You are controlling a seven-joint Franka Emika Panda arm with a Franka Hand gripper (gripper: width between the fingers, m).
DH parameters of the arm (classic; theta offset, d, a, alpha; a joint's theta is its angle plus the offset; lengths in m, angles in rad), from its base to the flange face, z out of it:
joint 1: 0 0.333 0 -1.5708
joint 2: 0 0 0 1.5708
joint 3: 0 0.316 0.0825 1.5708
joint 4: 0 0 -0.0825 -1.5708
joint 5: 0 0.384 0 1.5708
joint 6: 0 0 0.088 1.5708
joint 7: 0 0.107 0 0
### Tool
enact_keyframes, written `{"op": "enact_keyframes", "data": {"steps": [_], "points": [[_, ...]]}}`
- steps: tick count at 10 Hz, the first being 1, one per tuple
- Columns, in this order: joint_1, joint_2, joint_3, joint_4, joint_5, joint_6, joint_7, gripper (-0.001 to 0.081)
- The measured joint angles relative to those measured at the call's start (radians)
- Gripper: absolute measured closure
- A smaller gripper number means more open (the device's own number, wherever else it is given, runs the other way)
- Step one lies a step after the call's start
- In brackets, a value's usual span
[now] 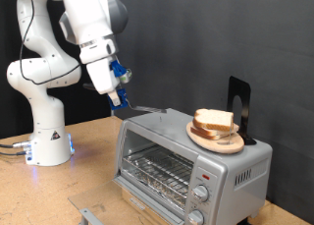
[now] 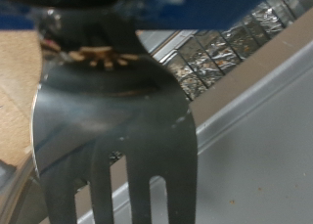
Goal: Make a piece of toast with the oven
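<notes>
Fork (image 2: 108,146) fills the wrist view, gripped in the hand (image 1: 121,95) above the oven's (image 1: 191,161) back corner.
Toast (image 1: 215,121) sits on the plate (image 1: 218,139) atop the oven; likely tool-carrying stage, next needing the tines lined up carefully.

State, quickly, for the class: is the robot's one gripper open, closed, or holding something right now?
The gripper: jaws closed on the handle of a silver glossy fork.
</notes>
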Motion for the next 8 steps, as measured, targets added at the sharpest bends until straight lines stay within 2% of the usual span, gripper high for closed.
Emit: {"op": "enact_keyframes", "data": {"steps": [1,3,8], "points": [[0.000,0.042,0.001,0.048,-0.004,-0.021,0.020,0.0406],[0.000,0.101,0.003,0.112,-0.004,-0.033,0.039,0.0406],[0.000,0.195,0.027,0.202,-0.021,-0.053,0.117,0.0406]]}}
